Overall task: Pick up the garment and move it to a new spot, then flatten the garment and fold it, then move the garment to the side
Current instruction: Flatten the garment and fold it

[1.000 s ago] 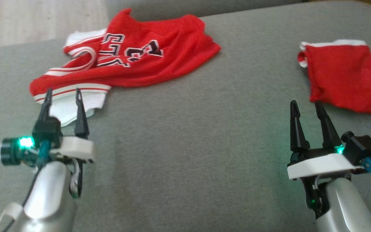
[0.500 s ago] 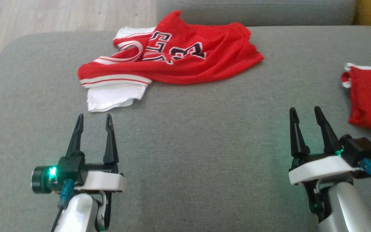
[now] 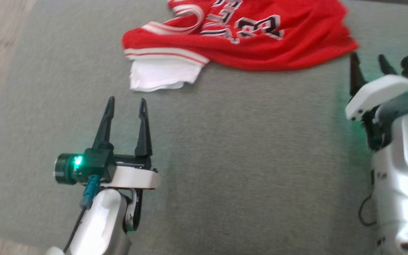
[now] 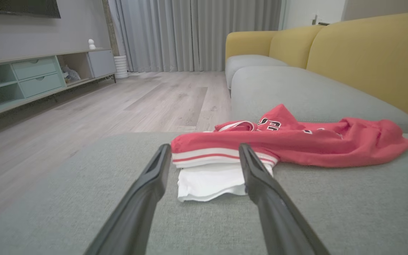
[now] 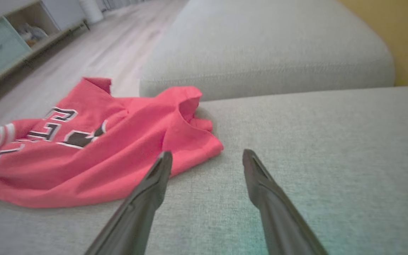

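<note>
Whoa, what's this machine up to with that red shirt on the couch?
A two-armed robot looks set to pick up a crumpled red jersey lying on a grey sofa cushion. Nothing is held: both sets of jaws are open and empty. The left jaws point at its white-trimmed end, short of it; the right jaws are close by its red corner.

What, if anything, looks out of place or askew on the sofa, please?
The red jersey lies crumpled on the grey cushion, its lettering creased, with a white layer sticking out under its striped edge. Nothing looks torn.
</note>
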### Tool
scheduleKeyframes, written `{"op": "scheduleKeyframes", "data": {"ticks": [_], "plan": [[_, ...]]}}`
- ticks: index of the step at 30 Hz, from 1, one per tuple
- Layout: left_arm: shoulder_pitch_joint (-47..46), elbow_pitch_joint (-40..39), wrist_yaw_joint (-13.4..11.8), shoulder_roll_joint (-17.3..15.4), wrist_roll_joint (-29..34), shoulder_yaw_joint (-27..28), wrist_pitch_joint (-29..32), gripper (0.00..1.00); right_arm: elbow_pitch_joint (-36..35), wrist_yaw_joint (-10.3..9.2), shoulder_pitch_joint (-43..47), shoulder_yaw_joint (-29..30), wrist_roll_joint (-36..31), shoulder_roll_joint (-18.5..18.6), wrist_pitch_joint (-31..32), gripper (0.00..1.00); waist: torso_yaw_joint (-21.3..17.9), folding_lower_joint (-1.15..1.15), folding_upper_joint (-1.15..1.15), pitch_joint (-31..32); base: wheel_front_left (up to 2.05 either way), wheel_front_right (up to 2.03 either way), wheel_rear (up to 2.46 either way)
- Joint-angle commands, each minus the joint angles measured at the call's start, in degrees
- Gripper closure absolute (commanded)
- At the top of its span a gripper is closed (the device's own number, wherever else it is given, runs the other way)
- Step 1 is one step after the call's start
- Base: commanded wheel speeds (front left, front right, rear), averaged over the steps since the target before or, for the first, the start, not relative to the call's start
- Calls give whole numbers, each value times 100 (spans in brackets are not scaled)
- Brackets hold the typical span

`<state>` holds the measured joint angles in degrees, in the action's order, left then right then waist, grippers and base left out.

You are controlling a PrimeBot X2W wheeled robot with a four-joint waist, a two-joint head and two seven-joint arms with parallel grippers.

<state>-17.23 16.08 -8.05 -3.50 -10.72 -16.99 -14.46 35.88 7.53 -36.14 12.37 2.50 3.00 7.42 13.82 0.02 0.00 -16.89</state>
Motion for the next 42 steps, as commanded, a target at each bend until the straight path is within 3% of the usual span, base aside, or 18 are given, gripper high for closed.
{"op": "scheduleKeyframes", "data": {"ticks": [1, 12, 13, 14, 15, 27, 33, 42], "plan": [[-161, -141, 19, -37, -67, 116, -53, 0, 24, -4, -286, 69, -279, -12, 42, 0, 328, -2, 0, -292, 0, 0, 0], [-367, -134, -9, 45, -142, -76, -53, 0, 1406, -4, -1272, 1310, -1397, 28, -50, 0, 667, -2, 0, -476, 0, 0, 0], [-382, -139, -15, 47, -144, -82, -53, 0, 1500, -4, -1320, 1359, -1462, 33, -84, 5, 674, -2, 0, -484, 0, 0, 0], [-396, -142, -22, 49, -142, -88, -53, 0, 1586, -4, -1366, 1397, -1516, 35, -130, 56, 675, -2, 0, -489, 0, 0, 0], [-407, -144, -30, 50, -140, -91, -53, 0, 1663, -4, -1410, 1419, -1558, 35, -203, 100, 670, -2, 0, -490, 0, 0, 0], [-174, -75, -31, 9, -76, 104, -53, 0, 2242, -4, -1190, 1100, -1658, -6, -1507, 100, 3, -2, 0, 177, 0, 0, 0], [53, -80, -3, -60, -44, 204, -53, 0, 2683, -4, -858, 84, -747, -11, -2037, 100, -552, -2, 0, 714, 0, 0, 0], [428, -92, 23, -154, -41, 268, -53, 0, 1947, -4, 174, -823, 151, -12, -2027, 100, -1075, -2, 0, 1339, 0, 0, 0]]}}
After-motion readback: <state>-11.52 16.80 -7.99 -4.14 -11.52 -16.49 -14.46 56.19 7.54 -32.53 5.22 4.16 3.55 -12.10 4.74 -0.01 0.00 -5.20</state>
